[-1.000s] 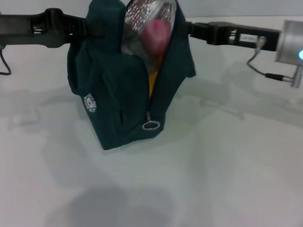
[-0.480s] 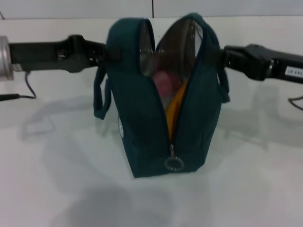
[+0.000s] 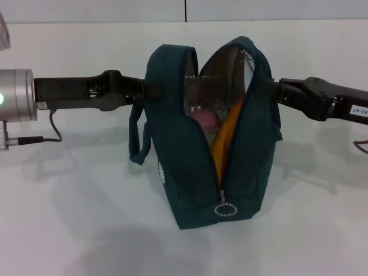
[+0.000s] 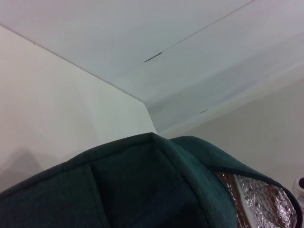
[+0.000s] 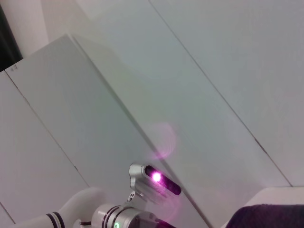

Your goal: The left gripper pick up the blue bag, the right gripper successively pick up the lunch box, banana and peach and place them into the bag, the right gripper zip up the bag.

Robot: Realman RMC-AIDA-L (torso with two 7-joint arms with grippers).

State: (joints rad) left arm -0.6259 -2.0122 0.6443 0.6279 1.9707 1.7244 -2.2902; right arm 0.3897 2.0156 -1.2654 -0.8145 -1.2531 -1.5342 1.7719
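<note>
While the blue bag [image 3: 190, 155] stands on the table [image 3: 75, 218], the left gripper [image 3: 145, 90] and right gripper [image 3: 270, 91] meet its opposite upper edges; I cannot tell their jaws. Peach [image 3: 204, 118] and banana [image 3: 225, 135] show inside.

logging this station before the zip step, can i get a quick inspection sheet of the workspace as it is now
surface: white table, bare around the bag.
job's things: blue bag upright, top open, foil lining showing; ring zip pull low on the near end. peach and banana inside. lunch box not visible.
clutter: nothing seen.
hands: left gripper at the bag's left wall near the top; right gripper at its right wall. Fingertips hidden by fabric.
cables: thin dark cable by the left wrist; another at the right edge.
surroundings: pale wall panels behind the table; the right wrist view shows a lit camera head.
</note>
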